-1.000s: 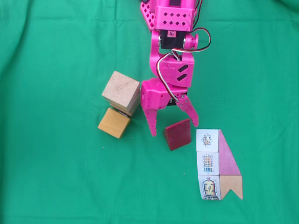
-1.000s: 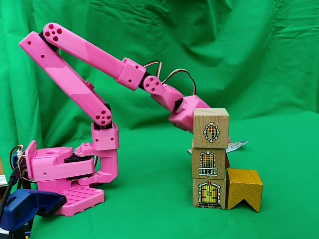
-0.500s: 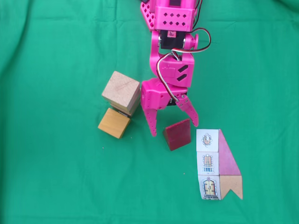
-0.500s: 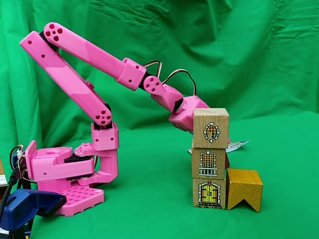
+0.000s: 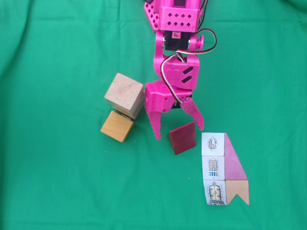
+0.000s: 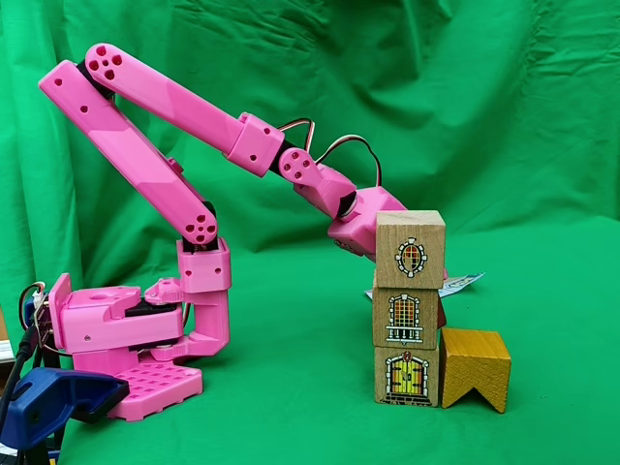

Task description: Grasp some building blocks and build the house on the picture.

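Closest to the side camera, at the lower left of that fixed view, you see a blue clamp [image 6: 53, 405], and just behind it the pink base of your arm [image 6: 126, 334] on the green cloth [image 6: 291, 417]. To the right at the front stands the tower of three tan cubes [image 6: 409, 307], one on the other, with a door printed on the lowest, a tall window on the middle one and a round window on the top one. An orange-yellow block [image 6: 475, 368] with a notch in its lower edge touches the right side of the lowest cube. Behind the tower your arm reaches down, and the cubes hide its gripper from this side. From above, in the other fixed view, you see the top tan cube [image 5: 124, 93] with the orange-yellow block [image 5: 116, 126] just below it in the picture. The gripper [image 5: 177, 134] is to the right of them, with its fingers spread wide and holding nothing. The dark red wedge [image 5: 182, 138] lies on the cloth between the two fingertips; the longer finger [image 5: 155, 123] is a little apart on its left, and the shorter finger [image 5: 195, 115] ends near its upper right corner, but whether it touches you cannot tell. Just to the right of the wedge lies the flat picture card [image 5: 224, 169], with three white squares, a mauve strip and a tan notched piece. A corner of this card [image 6: 455, 283] also shows behind the tower in the side view.
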